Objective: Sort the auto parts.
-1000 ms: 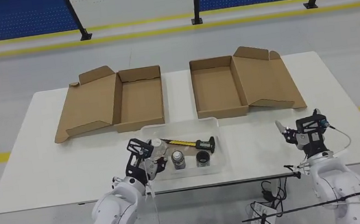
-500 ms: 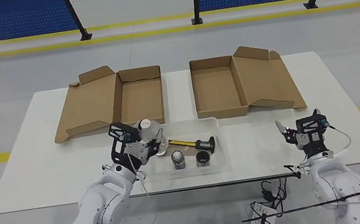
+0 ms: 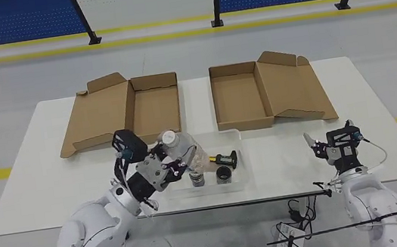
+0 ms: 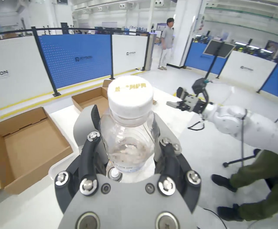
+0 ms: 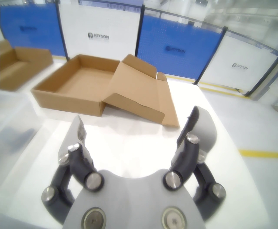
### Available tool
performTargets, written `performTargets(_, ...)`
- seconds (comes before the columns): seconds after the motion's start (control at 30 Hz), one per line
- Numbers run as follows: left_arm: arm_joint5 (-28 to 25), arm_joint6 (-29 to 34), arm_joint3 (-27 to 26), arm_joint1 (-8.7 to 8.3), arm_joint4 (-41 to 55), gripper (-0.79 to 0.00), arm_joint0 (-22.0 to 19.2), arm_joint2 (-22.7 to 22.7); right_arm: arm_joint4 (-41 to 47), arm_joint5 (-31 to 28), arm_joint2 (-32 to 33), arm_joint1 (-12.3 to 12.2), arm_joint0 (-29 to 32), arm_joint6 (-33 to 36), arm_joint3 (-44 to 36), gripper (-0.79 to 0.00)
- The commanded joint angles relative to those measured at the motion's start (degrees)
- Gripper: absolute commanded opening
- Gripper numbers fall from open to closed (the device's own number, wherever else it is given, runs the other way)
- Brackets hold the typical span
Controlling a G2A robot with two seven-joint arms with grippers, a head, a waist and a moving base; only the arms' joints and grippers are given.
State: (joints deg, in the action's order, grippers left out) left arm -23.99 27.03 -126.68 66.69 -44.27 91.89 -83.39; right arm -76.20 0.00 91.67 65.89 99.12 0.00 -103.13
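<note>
Left pincer [image 4: 124, 126] is clamped round a clear, white-capped bottle [image 3: 179, 147], held tilted over the left end of the see-through tray [image 3: 244, 164]. Lying in that tray: a silvery can [image 3: 197, 175], a dark can [image 3: 224, 174] and a black-handled tool [image 3: 215, 158]. Over at the surface's [image 3: 287, 157] near right edge, the right pincer [image 5: 136, 117] is spread wide, nothing gripped. Further back, two open cardboard boxes [image 3: 155, 114] [image 3: 238, 103] are laid side by side.

Parts: one held, three in bin.
White-capped clear bottle [image 3: 173, 144], tilted, clamped in left gripper [image 3: 167, 161] over the clear bin [image 3: 243, 183]'s edge; inside it: grey canister [image 3: 197, 175], black cup [image 3: 224, 174], black-handled tool [image 3: 222, 158] lying flat.
</note>
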Motion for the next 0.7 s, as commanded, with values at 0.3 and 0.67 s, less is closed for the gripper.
performTargets(0.3, -7.83, 6.85, -3.56, -1.31, 7.0, -0.785, 0.91, -3.82, 0.0, 0.0, 0.0, 0.0, 0.0, 0.0, 0.0, 0.0)
performTargets(0.67, -6.14, 3.26, 1.41, -1.52, -1.28, -0.785, -1.55, -1.84, 0.0, 0.0, 0.0, 0.0, 0.0, 0.0, 0.0, 0.0)
